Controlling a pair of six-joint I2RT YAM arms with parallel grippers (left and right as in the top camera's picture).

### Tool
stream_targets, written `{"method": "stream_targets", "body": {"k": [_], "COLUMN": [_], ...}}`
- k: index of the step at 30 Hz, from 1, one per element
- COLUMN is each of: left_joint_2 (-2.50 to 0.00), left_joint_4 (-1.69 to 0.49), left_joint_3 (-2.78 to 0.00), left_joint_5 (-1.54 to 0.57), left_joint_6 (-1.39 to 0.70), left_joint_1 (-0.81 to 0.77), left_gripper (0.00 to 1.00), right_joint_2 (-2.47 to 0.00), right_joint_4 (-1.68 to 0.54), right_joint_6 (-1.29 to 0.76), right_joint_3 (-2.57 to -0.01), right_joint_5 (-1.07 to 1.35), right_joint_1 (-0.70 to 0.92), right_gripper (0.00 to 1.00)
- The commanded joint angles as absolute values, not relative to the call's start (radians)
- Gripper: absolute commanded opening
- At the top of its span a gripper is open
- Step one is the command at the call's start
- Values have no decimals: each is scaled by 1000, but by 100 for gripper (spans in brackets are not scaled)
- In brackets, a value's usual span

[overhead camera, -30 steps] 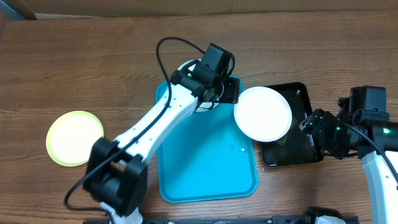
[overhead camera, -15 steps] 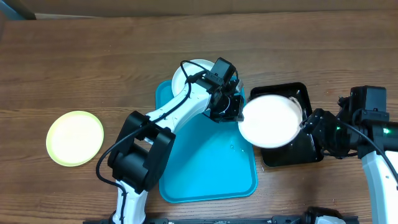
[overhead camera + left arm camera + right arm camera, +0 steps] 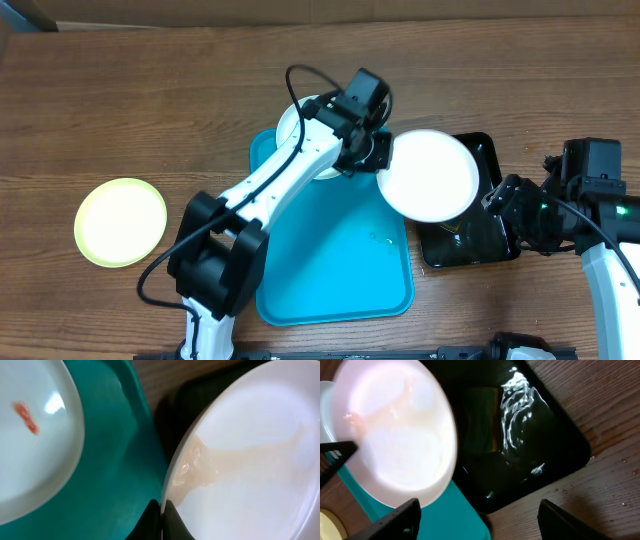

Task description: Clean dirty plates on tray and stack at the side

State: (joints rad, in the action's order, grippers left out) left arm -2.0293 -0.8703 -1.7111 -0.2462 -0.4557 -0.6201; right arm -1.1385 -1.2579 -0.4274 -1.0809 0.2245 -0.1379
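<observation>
We are logging the left gripper point(image 3: 161, 512) as cropped by the btm edge of the left wrist view. Only its dark tips are showing, pinching the held white plate point(image 3: 250, 460), which is running off the top and rt edges. The second white plate point(image 3: 35, 435) is running off the left edge, and its red smear point(image 3: 25, 416) is blurring. Overhead, the left arm point(image 3: 290, 172) is covering part of that plate, and the held plate is hiding a corner of the black tray point(image 3: 455, 245). A yellowish obj. point(image 3: 482, 420) in the black tray is reading unclear under glare. On the right gripper point(image 3: 479, 507), both fingers point(image 3: 395, 520) are getting cut by the btm edge.

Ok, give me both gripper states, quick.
Left gripper: closed on the rim of the white plate.
Right gripper: open, holding nothing.
</observation>
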Motion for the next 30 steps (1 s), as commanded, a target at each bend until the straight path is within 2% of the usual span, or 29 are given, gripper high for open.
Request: {"method": "stream_targets", "body": {"k": [1, 5, 6, 7, 11, 30], "left_joint_2": [-1980, -1980, -1980, -1980, -1980, -1980], "left_joint_4": [-886, -855, -815, -791, -712, -684], "left_joint_3": [-1811, -1827, -1827, -1827, -1827, -1827], "left_joint_5": [170, 532, 710, 795, 1005, 1077], "left_joint_6": [-384, -339, -282, -251, -165, -103], "left_joint_1": [-726, -844, -911, -944, -1033, -1059], "left_gripper": [4, 4, 4, 4, 4, 4], "right_joint_2": [-1126, -1126, -1126, -1126, -1126, -1126], "right_joint_4": [-1257, -1263, -1264, -1266, -1270, -1279], "right_joint_6": [-410, -410, -411, -411, -411, -411], "right_joint_3": [-1105, -1105, -1105, -1105, -1105, -1105], "right_joint_5": [207, 191, 191, 191, 191, 173], "right_joint_1": [-146, -146, -146, -146, -146, -146], "right_gripper": [77, 77, 76, 77, 76, 77]}}
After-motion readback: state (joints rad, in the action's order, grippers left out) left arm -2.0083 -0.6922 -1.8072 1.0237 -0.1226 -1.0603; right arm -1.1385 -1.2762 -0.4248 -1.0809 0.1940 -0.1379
